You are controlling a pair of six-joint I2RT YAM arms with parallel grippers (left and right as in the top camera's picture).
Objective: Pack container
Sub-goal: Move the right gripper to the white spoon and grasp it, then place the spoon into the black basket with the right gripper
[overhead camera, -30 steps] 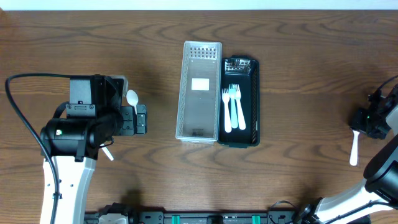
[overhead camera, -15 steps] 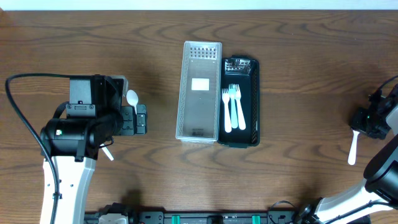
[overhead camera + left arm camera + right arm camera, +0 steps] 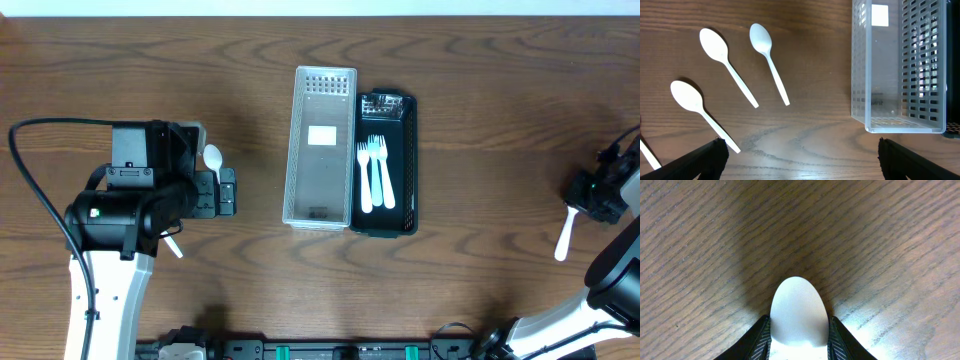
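A clear slotted container point(image 3: 296, 150) stands at the table's middle, its wall also in the left wrist view point(image 3: 860, 65). Against its right side sits a black tray point(image 3: 409, 150) holding three white forks point(image 3: 373, 175). My left gripper point(image 3: 228, 192) hovers left of the container, open wide point(image 3: 801, 150) with only bare wood between its fingers. Three white spoons point(image 3: 727, 65) point(image 3: 768, 60) point(image 3: 700, 112) lie ahead of it. At the far right, my right gripper point(image 3: 592, 196) is shut on a white spoon point(image 3: 799, 310) by its bowl; the handle point(image 3: 565, 238) hangs out toward the front.
A black cable point(image 3: 40, 200) loops around the left arm. The clear container has a white label point(image 3: 321, 137) on its floor. Another white handle end point(image 3: 649, 154) pokes in at the left wrist view's lower left corner.
The handle of the spoon in my right gripper has swung slightly leftward. The left arm and the other things have not moved.
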